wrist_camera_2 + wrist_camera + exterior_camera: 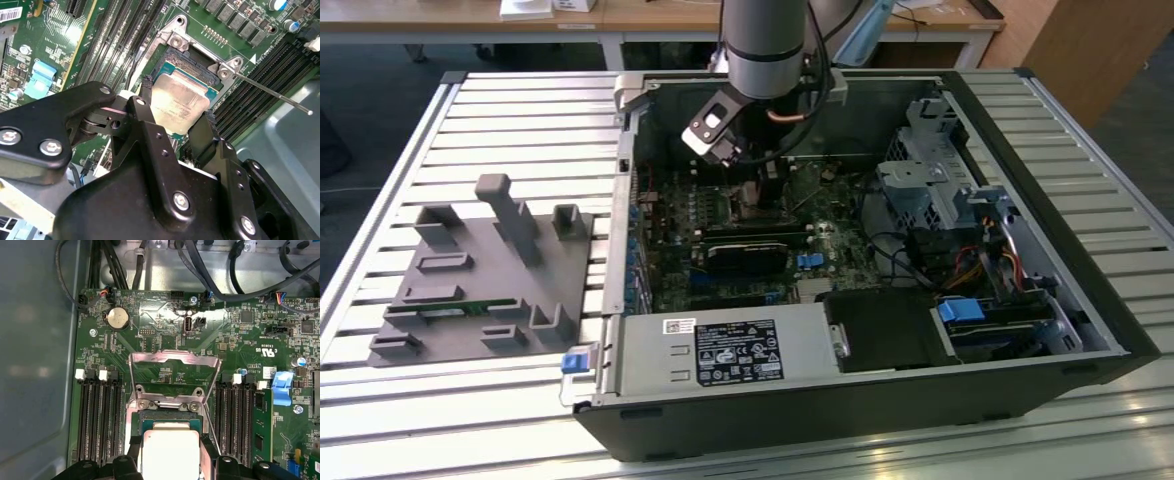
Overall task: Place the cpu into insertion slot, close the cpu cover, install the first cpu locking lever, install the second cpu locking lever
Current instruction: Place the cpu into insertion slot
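Gripper [176,111] jaws are set wide on cpu [182,95] | held at insertion slot [192,59] (cpu cover [175,359] raised) | best kept level, corners matched.

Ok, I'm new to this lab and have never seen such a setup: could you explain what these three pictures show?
It is one robot arm reaching into an open computer case on a slatted table; a grey holder tray lies beside the case, on the exterior view's left. That picture comes from a camera off the arm; the other two ride at its wrist and look at the motherboard. There the end effector grips the cpu by two opposite edges, right over the insertion slot. The cpu cover stands flipped open, and a thin locking lever sticks out free.
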Available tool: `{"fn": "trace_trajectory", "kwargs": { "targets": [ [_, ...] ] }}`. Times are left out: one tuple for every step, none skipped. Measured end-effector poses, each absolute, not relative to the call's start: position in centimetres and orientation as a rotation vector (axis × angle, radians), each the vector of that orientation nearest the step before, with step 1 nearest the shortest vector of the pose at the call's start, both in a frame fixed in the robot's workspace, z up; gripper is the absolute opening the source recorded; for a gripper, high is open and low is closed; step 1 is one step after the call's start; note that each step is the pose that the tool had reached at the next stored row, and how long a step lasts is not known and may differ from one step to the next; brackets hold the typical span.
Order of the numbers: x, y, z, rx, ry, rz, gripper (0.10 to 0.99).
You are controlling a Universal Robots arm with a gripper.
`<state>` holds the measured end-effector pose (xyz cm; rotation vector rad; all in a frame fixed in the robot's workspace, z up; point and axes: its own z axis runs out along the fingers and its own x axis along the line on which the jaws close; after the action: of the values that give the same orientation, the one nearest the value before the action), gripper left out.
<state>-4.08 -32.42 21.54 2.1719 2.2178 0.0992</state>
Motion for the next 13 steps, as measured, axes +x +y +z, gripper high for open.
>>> {"fn": "trace_trajectory", "kwargs": {
  "targets": [
    [-4.08,-32.42,21.5,2.172,2.218,0.099,0.541],
    [-4.08,-32.42,21.46,2.172,2.218,0.099,0.541],
    [-4.08,-32.42,21.42,2.172,2.218,0.099,0.541],
    [-4.08,-32.42,21.38,2.172,2.218,0.099,0.541],
    [-4.08,-32.42,21.32,2.172,2.218,0.099,0.541],
    [-4.09,-32.42,21.27,2.172,2.218,0.099,0.541],
    [-4.09,-32.42,21.21,2.172,2.218,0.099,0.541],
    [-4.09,-32.41,21.16,2.172,2.218,0.099,0.541],
    [-4.09,-32.39,21.09,2.172,2.217,0.099,0.541],
    [-4.09,-32.37,21.03,2.174,2.216,0.099,0.541],
    [-4.09,-32.36,20.96,2.177,2.212,0.099,0.541],
    [-4.09,-32.35,20.88,2.181,2.208,0.099,0.541],
    [-4.09,-32.34,20.81,2.185,2.204,0.099,0.541]
  ]
}}
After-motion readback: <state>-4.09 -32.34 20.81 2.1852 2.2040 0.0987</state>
